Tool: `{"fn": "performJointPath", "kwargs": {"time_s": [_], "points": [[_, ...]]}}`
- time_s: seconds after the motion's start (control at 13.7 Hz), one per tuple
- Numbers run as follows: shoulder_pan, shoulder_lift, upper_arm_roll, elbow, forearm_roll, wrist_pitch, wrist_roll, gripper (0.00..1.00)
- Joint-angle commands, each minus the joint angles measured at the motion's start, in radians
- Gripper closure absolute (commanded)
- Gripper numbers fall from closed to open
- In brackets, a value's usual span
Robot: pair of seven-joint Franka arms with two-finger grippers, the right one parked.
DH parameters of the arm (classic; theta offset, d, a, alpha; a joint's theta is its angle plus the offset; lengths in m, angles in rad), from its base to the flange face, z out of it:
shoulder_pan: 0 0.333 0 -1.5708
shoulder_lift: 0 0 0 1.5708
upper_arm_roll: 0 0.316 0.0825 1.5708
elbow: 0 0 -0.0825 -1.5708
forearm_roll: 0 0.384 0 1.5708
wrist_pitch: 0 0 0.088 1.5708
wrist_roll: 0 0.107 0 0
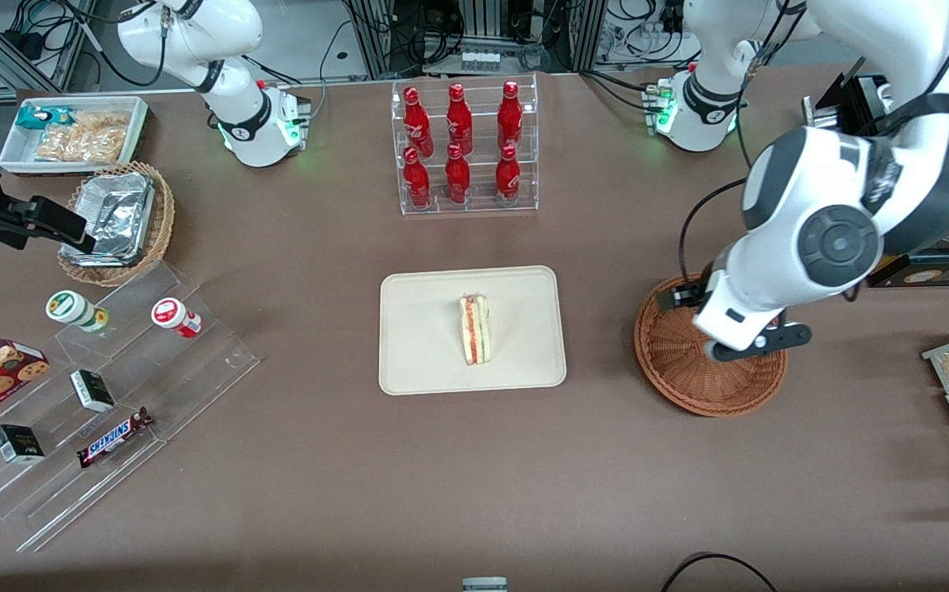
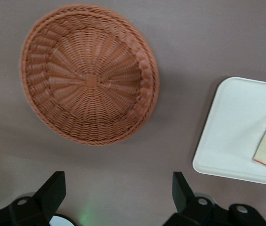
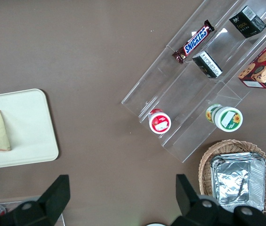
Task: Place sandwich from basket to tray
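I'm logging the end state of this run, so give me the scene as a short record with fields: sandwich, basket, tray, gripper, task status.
sandwich: lies on the tray, about mid-tray
basket: reddish-brown wicker, nothing in it, toward the working arm's end of the table
tray: cream, rectangular, holds only the sandwich
gripper: open, holding nothing, above the table by the basket
task status: sandwich out of the basket and on the tray; looks done

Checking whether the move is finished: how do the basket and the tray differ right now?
The basket is round, reddish-brown wicker; the tray is flat, cream, rectangular. The basket holds nothing; the tray carries the sandwich. The open gripper hangs above the basket, not the tray. Both rest on the table.
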Motion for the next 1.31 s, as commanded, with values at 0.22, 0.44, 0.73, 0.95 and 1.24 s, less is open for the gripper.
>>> {"fn": "performJointPath", "kwargs": {"time_s": [0.22,0.44,0.73,0.95,1.24], "points": [[0.142,-0.233,-0.008,-0.212,0.029,-0.019,0.293,0.0],[0.176,-0.285,-0.006,-0.2,0.029,-0.085,0.393,0.0],[0.169,-0.312,0.024,-0.137,0.029,-0.139,0.417,0.0],[0.161,-0.325,0.072,-0.1,0.029,-0.167,0.498,0.0],[0.156,-0.336,0.109,-0.073,0.027,-0.16,0.497,0.0]]}}
